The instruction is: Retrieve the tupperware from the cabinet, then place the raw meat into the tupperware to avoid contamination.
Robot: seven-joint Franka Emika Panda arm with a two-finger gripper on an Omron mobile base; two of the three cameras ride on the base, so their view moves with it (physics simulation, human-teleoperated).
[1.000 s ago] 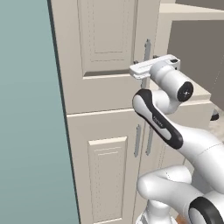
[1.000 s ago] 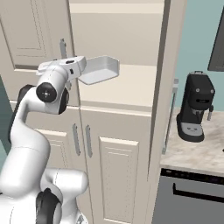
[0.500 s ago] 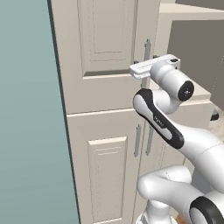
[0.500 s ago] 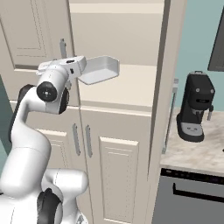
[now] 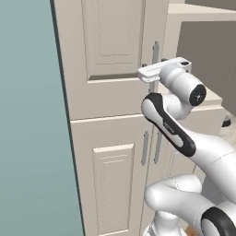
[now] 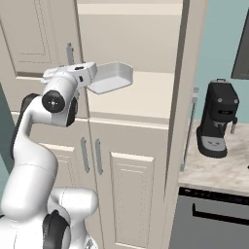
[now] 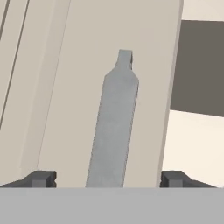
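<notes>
Claw of white Franka arm [image 7: 107, 179] spread wide, dark fingertips [image 7: 41, 178] at 7 and 5 o'clock of hand view, slim grey bar handle [image 7: 113, 127] standing between them, not pinched. Handle mounted on beige-cream raised-panel cabinet door [image 7: 87, 65]; dark opening at 2 o'clock past door edge. In left base view, white hand [image 5: 159, 71] up at 1 o'clock, pressed close to upper door handle [image 5: 156, 50] of tall beige-cream cabinet [image 5: 110, 92]; teal wall [image 5: 32, 138] across 9 o'clock side. In right base view, hand [image 6: 78, 78] at 10 o'clock beside same handle [image 6: 69, 52]; small white-grey rounded-square plastic tub [image 6: 113, 77] at 11 o'clock, on cream shelf [image 6: 131, 97] inside open cabinet section, just beside hand, contact unclear. Lower doors shut, twin grey bar handles [image 6: 91, 155] at 7 o'clock. Black coffee machine [image 6: 218, 119] at 3 o'clock on speckled stone counter [image 6: 214, 170]; dark grey appliance front [image 6: 214, 219] at 5 o'clock below counter.
</notes>
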